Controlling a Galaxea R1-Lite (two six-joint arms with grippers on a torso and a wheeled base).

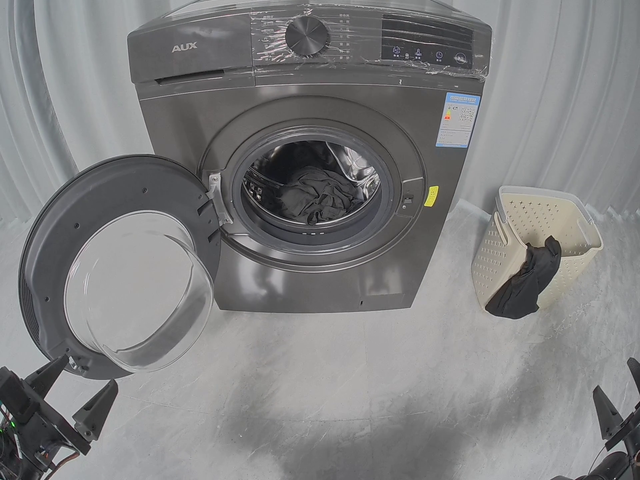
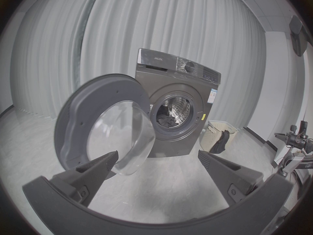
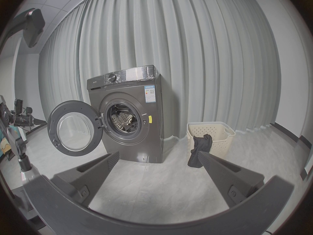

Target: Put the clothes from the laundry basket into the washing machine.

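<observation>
Left gripper [image 1: 88, 371] nr wide-open door [image 1: 100, 195], curtain [image 1: 567, 68] behind washing machine [image 1: 187, 121] & basket [image 1: 490, 248]

Jaws spread. Washing machine [image 2: 182, 82] door [image 2: 81, 115] open, dark garment [image 2: 166, 122] inside; 2nd garment [image 2: 221, 142] over laundry basket [image 2: 207, 141] rim.

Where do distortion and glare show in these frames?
Head view: curtains bow outward; plastic film atop the washing machine glints. Left wrist view: strong fisheye, black corners, open door bulges. Right wrist view: same fisheye, curtains arch overhead.
</observation>
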